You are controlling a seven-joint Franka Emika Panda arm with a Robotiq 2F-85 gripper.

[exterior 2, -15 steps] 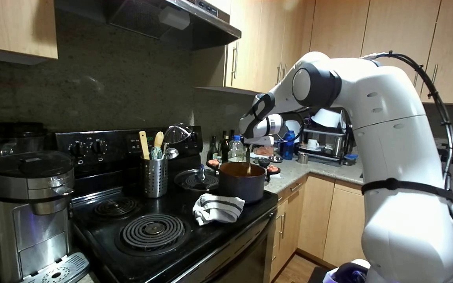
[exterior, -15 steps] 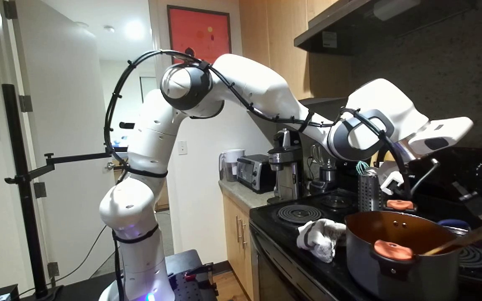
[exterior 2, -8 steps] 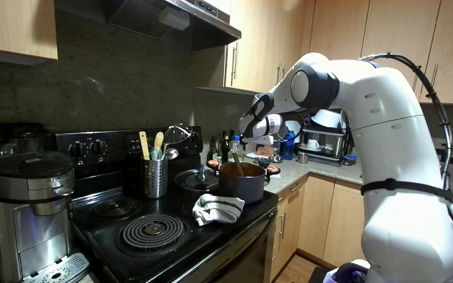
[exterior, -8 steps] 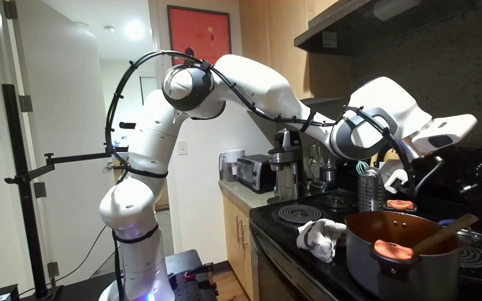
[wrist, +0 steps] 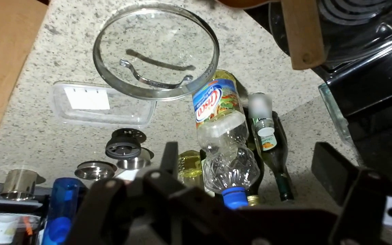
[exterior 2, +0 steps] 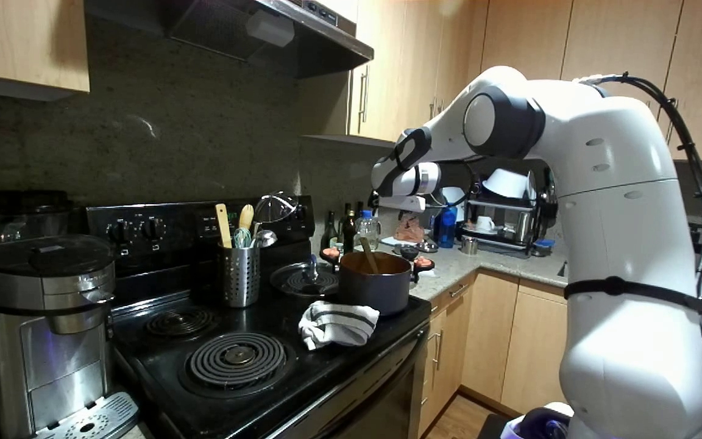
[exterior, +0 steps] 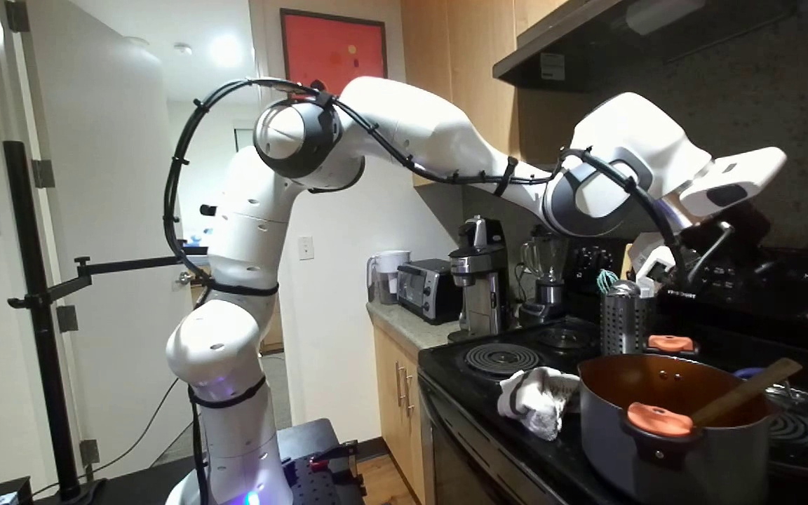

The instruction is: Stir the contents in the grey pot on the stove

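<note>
Gripper (wrist: 250, 163) spread wide, I have nothing in its grasp: in the wrist view the fingertips (wrist: 332, 170) stand far apart, and past the gap between them I see a clear plastic bottle (wrist: 228, 136) with a blue cap, a small jar (wrist: 264, 125) and a dark green bottle (wrist: 277, 160). Compared with half a second ago I have come up: in both exterior views the arm (exterior 2: 625, 146) sits higher, and its elbow (exterior: 285, 133) has drawn back a little from the stove (exterior 2: 311, 369).

Beyond the fingertips, toward the top of the wrist view and touching neither of them, is the wooden spoon (wrist: 303, 37). A second ago it stood nearly upright beneath the gripper in an exterior view; by half a second ago it was tilted, and I find it at that same slant now, its handle leaning out over the rim of the grey pot (exterior 2: 375, 292).

That pot is lower down than the gripper, on the stove, and it has not shifted. Its wall hides the contents from me in both exterior views.

Just beside the pot, also below the gripper, the striped towel (exterior 2: 339, 326) lies as it did. Farther from the gripper along the stove stands the metal holder (exterior 2: 242, 280) with its utensils (exterior 2: 223, 227), and beyond that, well apart, the coffee machine (exterior 2: 46, 305). Past the finger farther from the spoon, the wrist view gives me a glass lid (wrist: 155, 44), a clear plastic box (wrist: 100, 105) and a blue bottle (wrist: 61, 204).
</note>
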